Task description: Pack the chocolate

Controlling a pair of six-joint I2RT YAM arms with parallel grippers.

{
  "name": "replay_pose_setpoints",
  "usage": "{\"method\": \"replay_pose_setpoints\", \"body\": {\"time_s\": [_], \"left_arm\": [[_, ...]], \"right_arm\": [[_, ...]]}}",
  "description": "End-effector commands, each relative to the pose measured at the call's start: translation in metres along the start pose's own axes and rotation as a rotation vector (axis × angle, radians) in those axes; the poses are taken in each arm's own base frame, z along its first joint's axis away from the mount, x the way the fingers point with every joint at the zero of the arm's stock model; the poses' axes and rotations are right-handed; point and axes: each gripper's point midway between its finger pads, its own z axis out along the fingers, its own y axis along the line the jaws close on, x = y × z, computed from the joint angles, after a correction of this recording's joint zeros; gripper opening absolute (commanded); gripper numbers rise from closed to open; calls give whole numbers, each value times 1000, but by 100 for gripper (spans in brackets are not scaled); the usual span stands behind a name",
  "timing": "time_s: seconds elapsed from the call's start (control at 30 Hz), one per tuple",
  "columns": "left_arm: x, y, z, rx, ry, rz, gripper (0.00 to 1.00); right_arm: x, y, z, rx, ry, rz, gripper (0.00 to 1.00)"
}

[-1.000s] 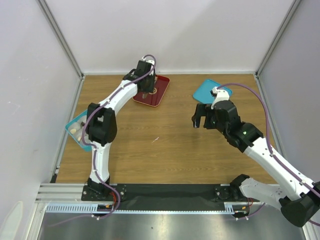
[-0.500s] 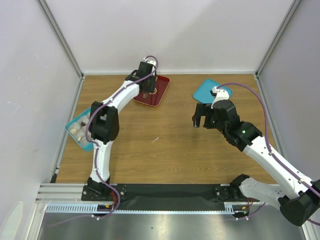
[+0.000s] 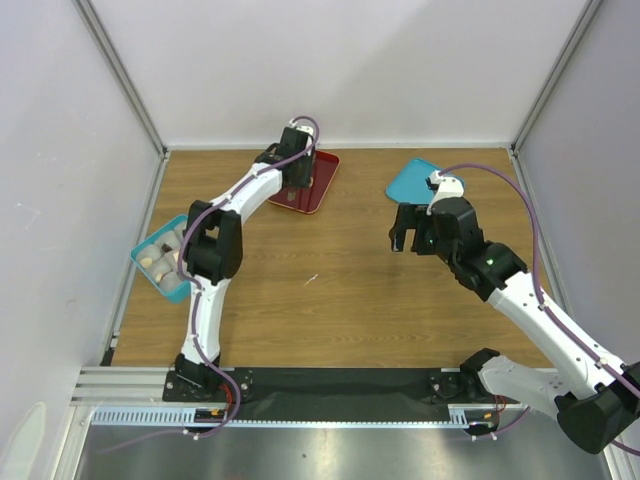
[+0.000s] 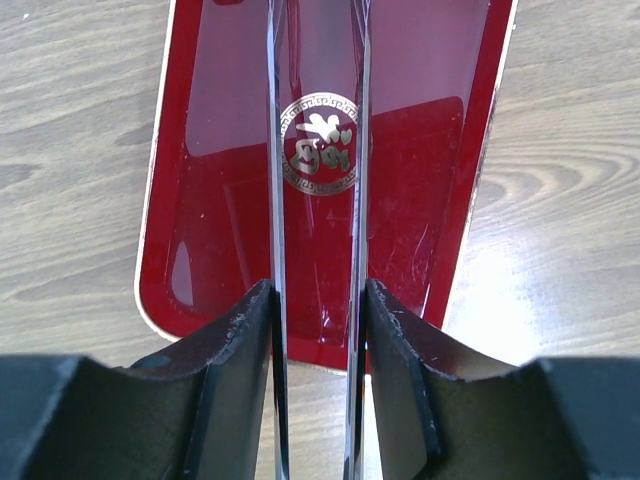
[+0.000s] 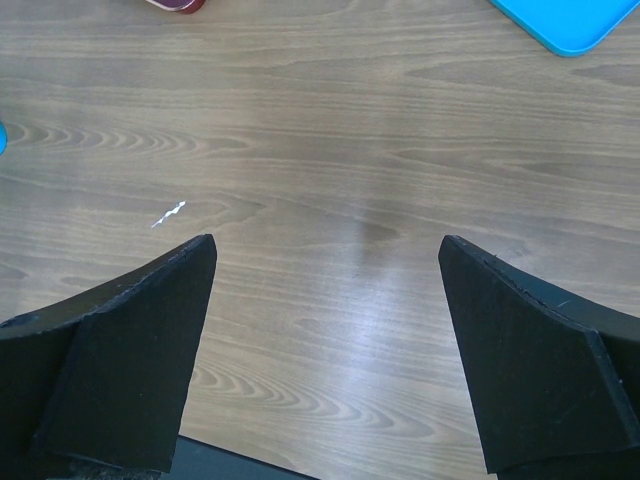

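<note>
Left gripper (image 3: 297, 180) hangs right over the red tray (image 3: 318, 190), and the wrist view shows its fingers (image 4: 245, 350) about halfway closed, pressed on both sides of a pair of metal tongs. On the part of the red tray (image 4: 420, 180) in that view, not one chocolate shows.

The chocolate (image 3: 152, 262) sits in the teal box (image 3: 165, 288), well left of the red tray and nearer the arms' bases, pale and dark pieces together. So the filling looks largely done.

Right of the tray lies a flat teal lid (image 3: 412, 183), apart from the box, so closing up seems to be what's left.

Right gripper (image 3: 407, 232), near that lid, is spread wide over bare table (image 5: 330, 120), holding nothing.
</note>
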Motion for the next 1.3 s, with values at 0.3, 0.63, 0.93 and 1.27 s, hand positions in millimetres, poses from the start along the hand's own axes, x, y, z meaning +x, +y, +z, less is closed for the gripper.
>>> {"method": "replay_pose_setpoints", "body": {"time_s": [0.3, 0.63, 0.93, 1.27], "left_arm": [[-25, -2, 10, 4, -63, 2, 45], [-22, -6, 13, 18, -55, 3, 42], [-22, -7, 8, 31, -46, 3, 38], [-35, -7, -32, 46, -54, -56, 34]], "right_arm": [[-16, -3, -4, -10, -56, 6, 100], [-16, -4, -2, -11, -54, 13, 100], [-16, -5, -1, -12, -55, 21, 100], [-22, -2, -10, -30, -77, 35, 100]]}}
